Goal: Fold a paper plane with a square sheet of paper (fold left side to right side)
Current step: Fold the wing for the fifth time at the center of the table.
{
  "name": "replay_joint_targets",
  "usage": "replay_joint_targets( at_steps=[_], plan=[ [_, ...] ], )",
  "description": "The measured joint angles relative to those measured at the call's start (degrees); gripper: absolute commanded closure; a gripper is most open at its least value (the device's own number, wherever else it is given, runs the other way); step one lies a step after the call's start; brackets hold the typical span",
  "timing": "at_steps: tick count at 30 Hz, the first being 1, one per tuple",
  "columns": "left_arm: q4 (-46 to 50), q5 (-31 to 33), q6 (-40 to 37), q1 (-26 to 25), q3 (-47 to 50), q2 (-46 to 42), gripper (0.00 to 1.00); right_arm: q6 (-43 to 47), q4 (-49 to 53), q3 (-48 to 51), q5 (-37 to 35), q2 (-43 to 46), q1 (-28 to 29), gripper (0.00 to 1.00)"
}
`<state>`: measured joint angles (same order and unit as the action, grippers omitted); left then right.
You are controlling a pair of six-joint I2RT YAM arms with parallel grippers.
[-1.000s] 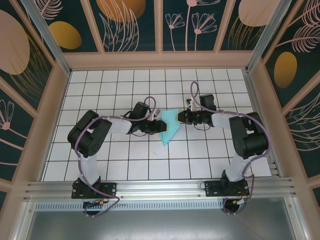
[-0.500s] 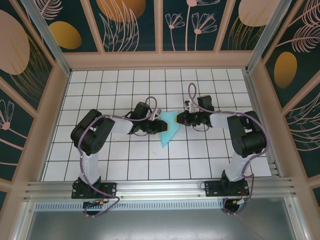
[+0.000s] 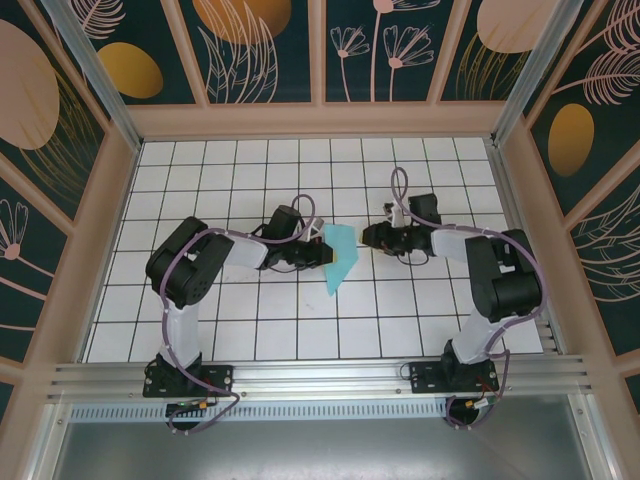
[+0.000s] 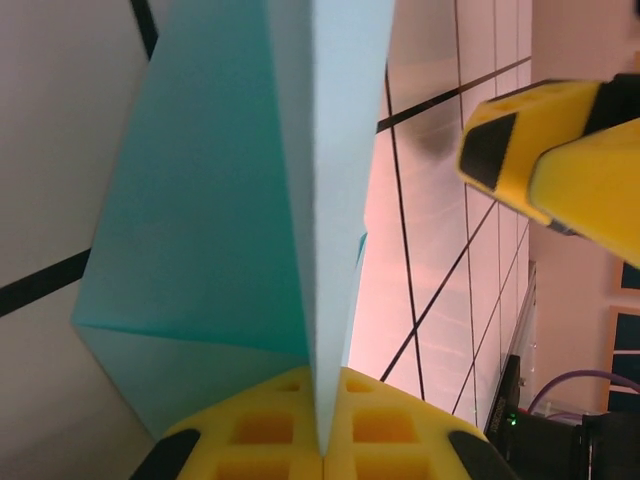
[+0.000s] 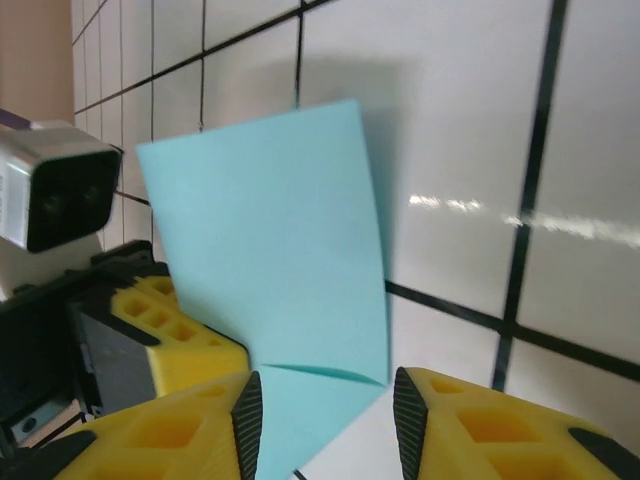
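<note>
The right end effector [image 3: 367, 237] has backed off toward the right, jaws spread and empty. The left end effector [image 3: 320, 252] has just closed on the folded sheet of paper [image 3: 339, 258], mid-frame over the tabletop [image 3: 250, 330]. It seems to carry the fold alone.

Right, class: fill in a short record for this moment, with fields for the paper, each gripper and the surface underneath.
paper: turquoise paper sheet, folded into layers, lying between the two grippers
left gripper: left gripper shut, pinching the sheet's edge between its yellow pads
right gripper: right gripper open, facing the sheet, apart from it
surface: white grid table with black lines
</note>
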<state>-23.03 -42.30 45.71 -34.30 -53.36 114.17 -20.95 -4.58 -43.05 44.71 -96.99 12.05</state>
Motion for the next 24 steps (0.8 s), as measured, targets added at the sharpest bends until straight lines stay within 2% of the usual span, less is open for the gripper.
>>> replay_joint_targets(
  at_steps=[7,16,20,24],
  plan=[
    [-2.73,-2.10,0.87,0.00,0.57,0.00,0.96,-0.02,-3.80,4.37,3.06,0.11,-0.07,0.50],
    [-5.42,-4.15,1.84,0.00,1.09,0.00,0.97,-0.42,-13.05,3.98,8.09,-3.17,-0.09,0.49],
    [-6.32,-4.92,2.19,0.00,1.33,0.00,0.97,-0.94,-15.58,3.52,9.97,-6.14,-0.09,0.50],
    [-6.91,-5.53,2.23,0.00,1.40,0.00,0.98,-2.12,-18.18,3.17,12.15,-7.82,-0.09,0.57]
  ],
)
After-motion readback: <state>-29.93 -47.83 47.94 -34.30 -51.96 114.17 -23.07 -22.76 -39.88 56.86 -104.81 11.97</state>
